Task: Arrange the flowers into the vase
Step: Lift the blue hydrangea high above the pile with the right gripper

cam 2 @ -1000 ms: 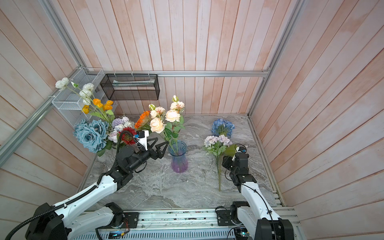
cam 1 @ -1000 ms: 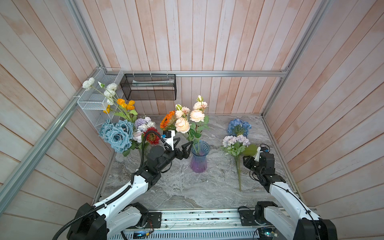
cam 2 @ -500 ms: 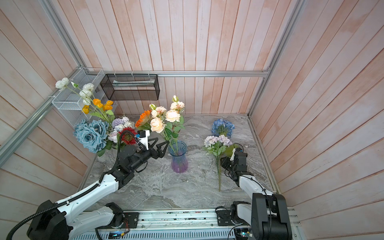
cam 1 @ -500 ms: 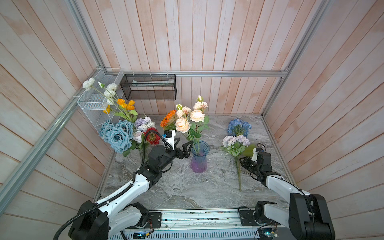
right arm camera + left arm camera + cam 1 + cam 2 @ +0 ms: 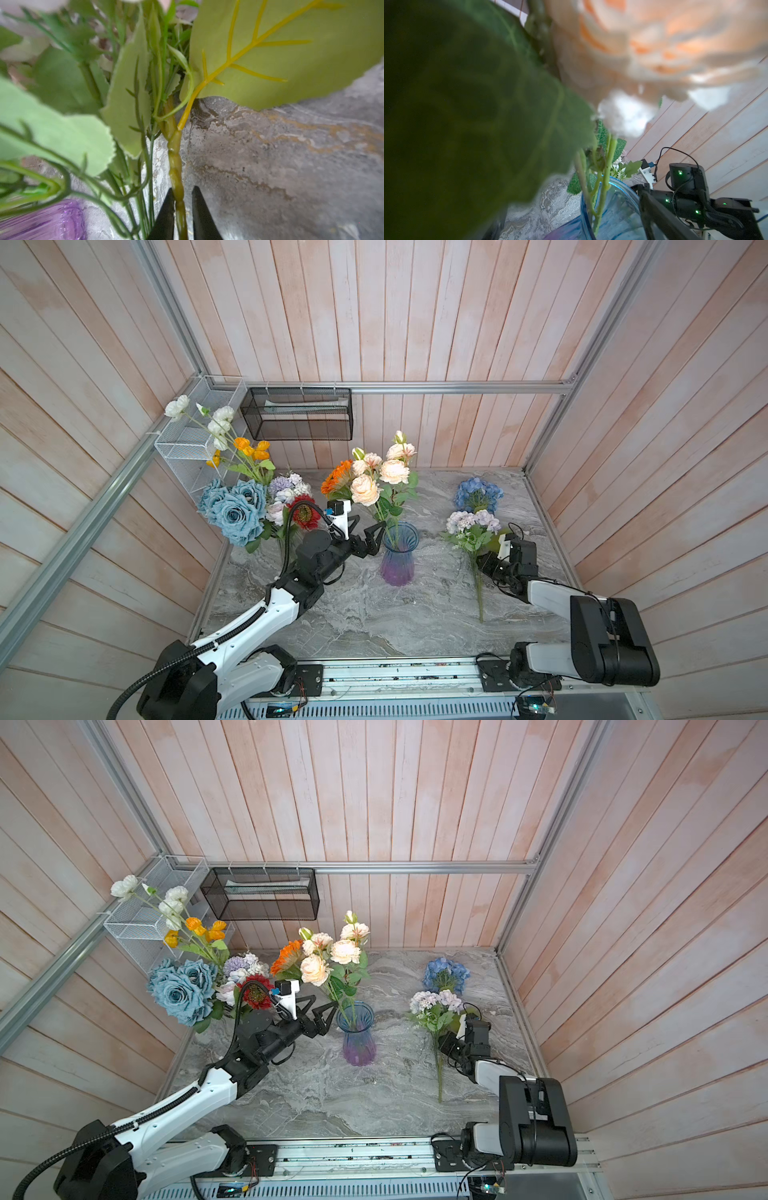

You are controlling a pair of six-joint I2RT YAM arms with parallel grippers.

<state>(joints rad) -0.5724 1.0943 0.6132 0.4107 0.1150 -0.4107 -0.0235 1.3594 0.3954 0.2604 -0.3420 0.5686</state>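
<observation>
The left gripper (image 5: pixel 379 538) stands wide open, empty, beside the ribbed glass vase (image 5: pixel 397 564) with peach roses (image 5: pixel 365 489); the right gripper (image 5: pixel 181 191) narrowly flanks the knobbly stem (image 5: pixel 175 166) of the blue hydrangea (image 5: pixel 469 526) on the marbled table (image 5: pixel 353 614); whether it already pinches, I cannot tell.

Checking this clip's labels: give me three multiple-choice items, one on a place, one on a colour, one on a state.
1. Where is the blue hydrangea? A in the blue-purple vase; B lying on the table; C in a bucket.
2. The roses in the blue-purple vase are: A peach; B red; C yellow.
3. The left gripper's jaws are: A open; B shut on a stem; C shut, empty.
B, it lies flat on the table; A, peach heads above the rim; A, jaws spread, nothing between.
</observation>
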